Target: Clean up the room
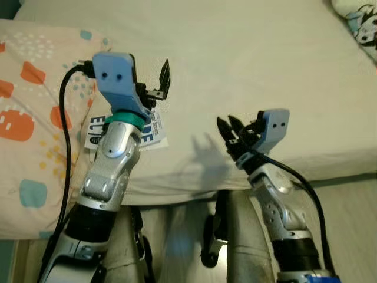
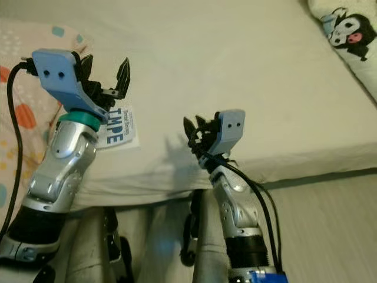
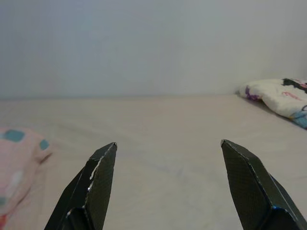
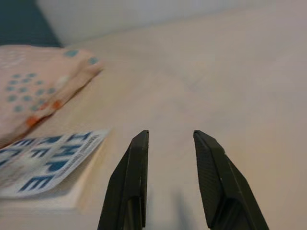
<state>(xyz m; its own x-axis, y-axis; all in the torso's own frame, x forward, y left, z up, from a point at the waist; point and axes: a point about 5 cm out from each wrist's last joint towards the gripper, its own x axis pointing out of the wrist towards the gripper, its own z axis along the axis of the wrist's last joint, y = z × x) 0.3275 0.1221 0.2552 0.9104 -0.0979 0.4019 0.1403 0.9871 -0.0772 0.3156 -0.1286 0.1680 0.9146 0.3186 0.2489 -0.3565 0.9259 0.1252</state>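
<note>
While my left gripper [image 2: 106, 73] hung wide open and empty over the blue-lettered booklet [image 4: 45, 160], possibly a magazine, on the bed [image 1: 247, 65], and my right gripper [image 1: 231, 127] stood part-open and empty, I feared a shallow pinch would only crumple its cover.

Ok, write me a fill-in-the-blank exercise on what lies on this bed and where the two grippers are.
1. The left gripper is held above the white book with its fingers ____.
2. The book's cover bears large ____ letters.
3. The patterned pillow lies on the robot's ____ side of the bed.
4. The right gripper is at the bed's near edge, its fingers closer together than the ____ gripper's.

Missing words: open; blue; left; left
</note>
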